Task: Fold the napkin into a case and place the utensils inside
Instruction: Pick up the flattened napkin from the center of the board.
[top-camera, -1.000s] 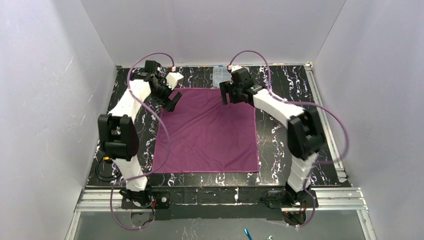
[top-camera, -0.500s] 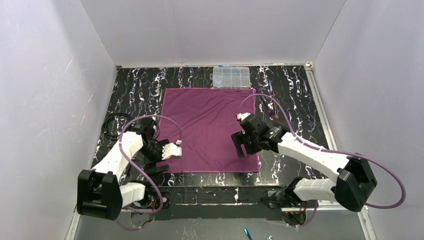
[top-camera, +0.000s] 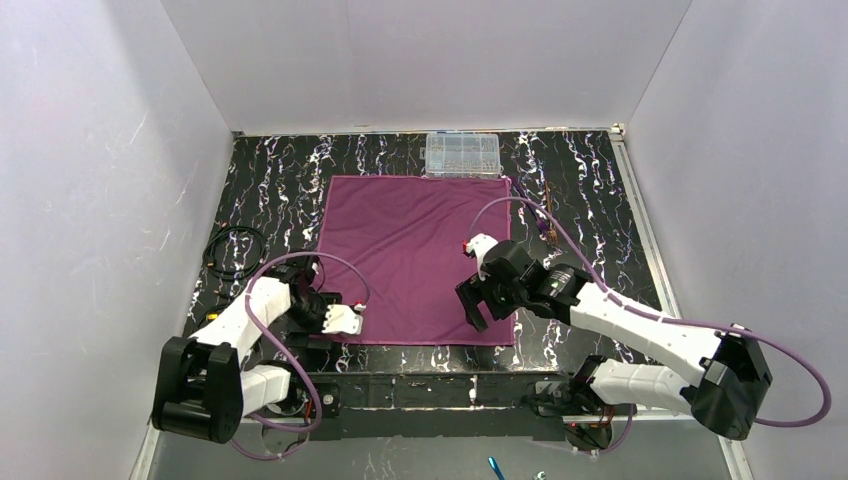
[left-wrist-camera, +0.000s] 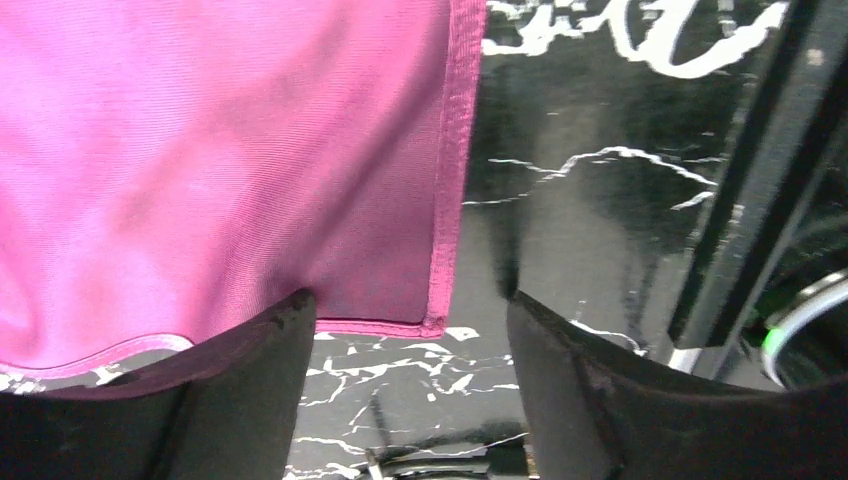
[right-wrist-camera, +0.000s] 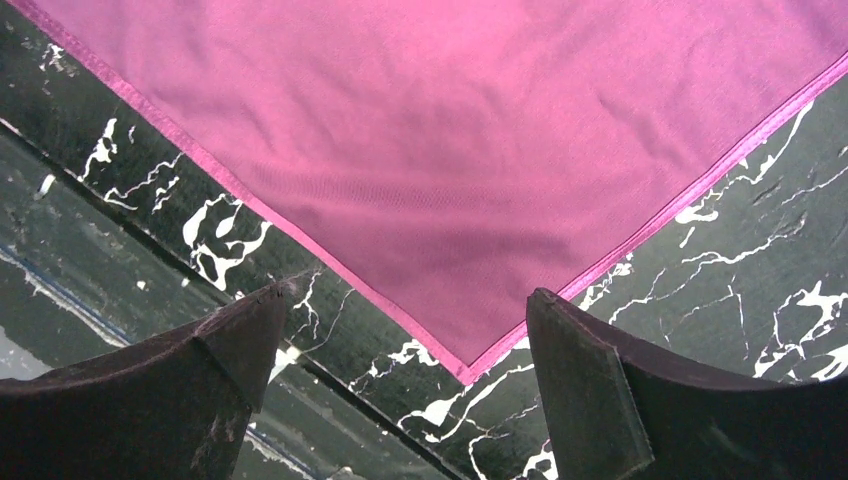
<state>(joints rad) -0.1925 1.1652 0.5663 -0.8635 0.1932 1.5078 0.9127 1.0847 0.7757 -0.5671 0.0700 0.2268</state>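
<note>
Both arms swung back from the napkin (top-camera: 415, 255) far corners to its near ones. L gripper (left-wrist-camera: 408, 305) now over near-left corner, jaws apart, nothing held. R gripper (right-wrist-camera: 405, 295) over near-right corner, jaws wide, also empty. Napkin flat, unfolded, same spot. 2 utensils (top-camera: 545, 215) lie just off napkin's right edge, far end. A clear box (top-camera: 462, 154) sits at its far edge.

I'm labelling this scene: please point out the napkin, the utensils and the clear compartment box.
napkin (top-camera: 410, 255), top external view, middle of the cloth
utensils (top-camera: 545, 220), top external view, midway along the sticks
clear compartment box (top-camera: 462, 155), top external view, centre of its lid
</note>
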